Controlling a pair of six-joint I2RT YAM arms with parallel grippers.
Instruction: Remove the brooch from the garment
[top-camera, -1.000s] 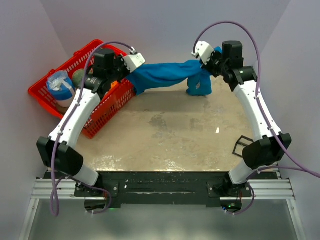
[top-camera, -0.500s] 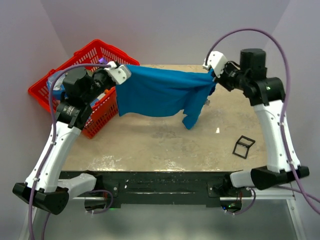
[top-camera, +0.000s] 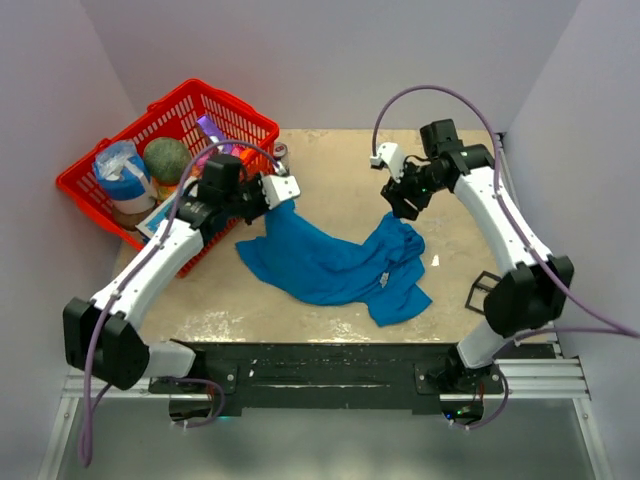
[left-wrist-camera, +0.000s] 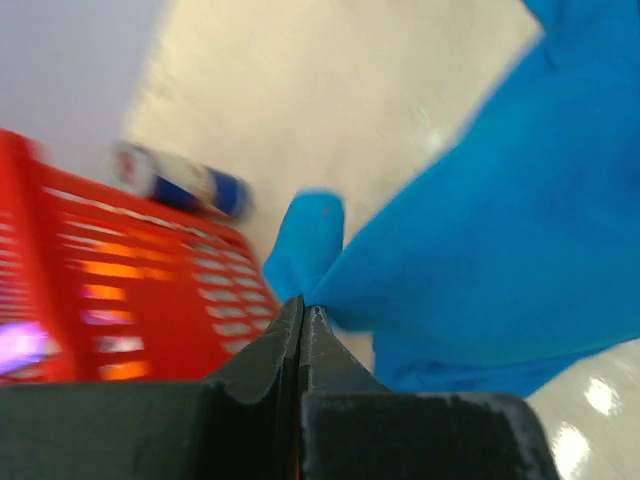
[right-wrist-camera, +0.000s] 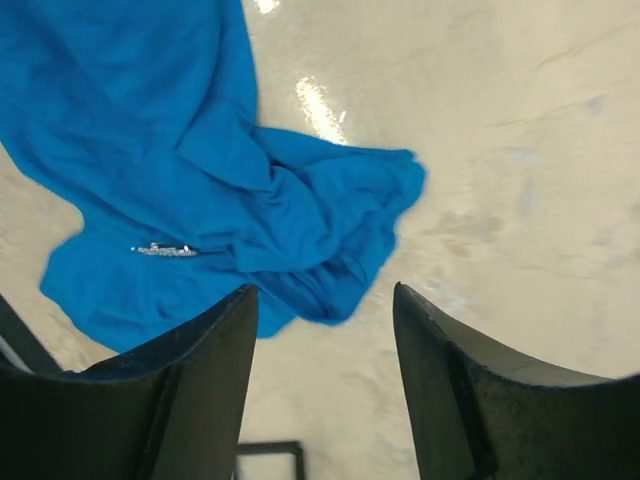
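The garment (top-camera: 320, 265) looks matt cloth, the tabletop (top-camera: 330, 170) glossy, brooch (right-wrist-camera: 165, 250) perhaps metal.

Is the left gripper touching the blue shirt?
Touching. The left wrist view shows the left gripper shut on a pinch of the blue shirt: the cloth comes right out from between its closed tips.

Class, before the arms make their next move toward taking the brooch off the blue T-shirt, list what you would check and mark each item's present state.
1. The brooch shows on the T-shirt: ok.
2. The right pincer is open and empty: ok.
3. The left pincer is shut on a T-shirt edge: ok.
4. Cloth lies flat around the brooch: not ok, it is bunched.
5. How the brooch is fastened: cannot tell.
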